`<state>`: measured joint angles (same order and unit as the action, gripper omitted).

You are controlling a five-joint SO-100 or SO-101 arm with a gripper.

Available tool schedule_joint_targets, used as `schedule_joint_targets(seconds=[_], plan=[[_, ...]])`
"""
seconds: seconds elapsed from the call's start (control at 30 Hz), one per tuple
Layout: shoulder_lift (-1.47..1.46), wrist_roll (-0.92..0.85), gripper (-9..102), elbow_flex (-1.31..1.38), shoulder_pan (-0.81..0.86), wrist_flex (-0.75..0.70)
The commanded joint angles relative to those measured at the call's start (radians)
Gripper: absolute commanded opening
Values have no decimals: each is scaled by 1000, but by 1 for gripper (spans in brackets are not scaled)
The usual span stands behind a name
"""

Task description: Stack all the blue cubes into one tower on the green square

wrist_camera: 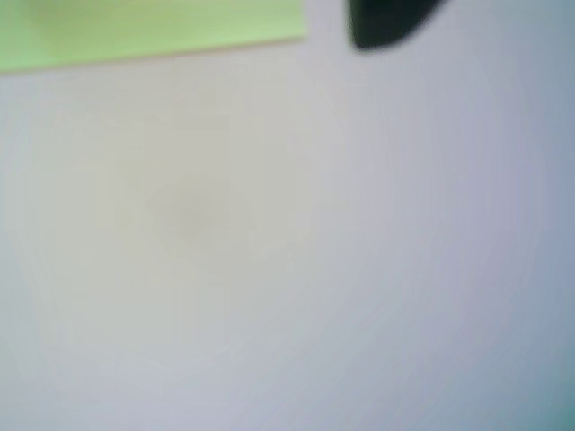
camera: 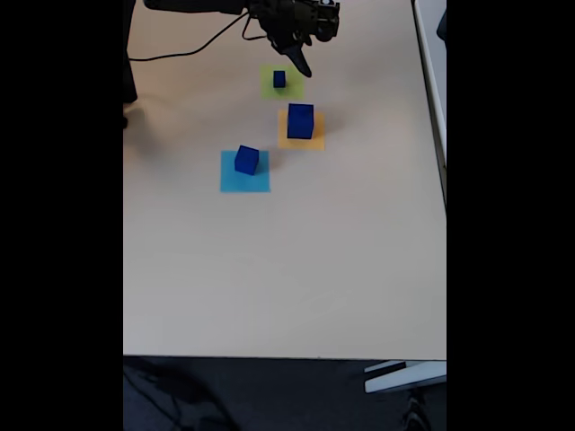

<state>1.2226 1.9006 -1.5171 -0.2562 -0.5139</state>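
A pale beige table [camera: 287, 269] is filling the fixed view, with dark floor showing below its near edge. Going left to right, a medium blue cube [camera: 247, 160] is sitting on a light blue square [camera: 244, 180], a small blue cube [camera: 279, 79] is resting on the green square [camera: 272, 90] just left of the fingers, and a large blue cube [camera: 300, 121] is standing on an orange square [camera: 301, 141] below them. The dark gripper [camera: 301, 65] is hanging at the green square's right edge; whether its fingers are parted cannot be told. A black cable [camera: 180, 52] is trailing left. The blurred wrist view is showing a corner of that green square [wrist_camera: 153, 31] and one dark fingertip [wrist_camera: 382, 25] to its right.
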Motion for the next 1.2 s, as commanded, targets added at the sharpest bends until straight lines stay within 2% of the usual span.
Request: schedule_joint_targets(seconds=[0.0,0.4,0.63,1.17], plan=[[28,-5,35,-21,-5,44],[118,-75,32,-178,23,44],[140,-83,24,-201,25,44],[169,-130,22,-259,41,41]])
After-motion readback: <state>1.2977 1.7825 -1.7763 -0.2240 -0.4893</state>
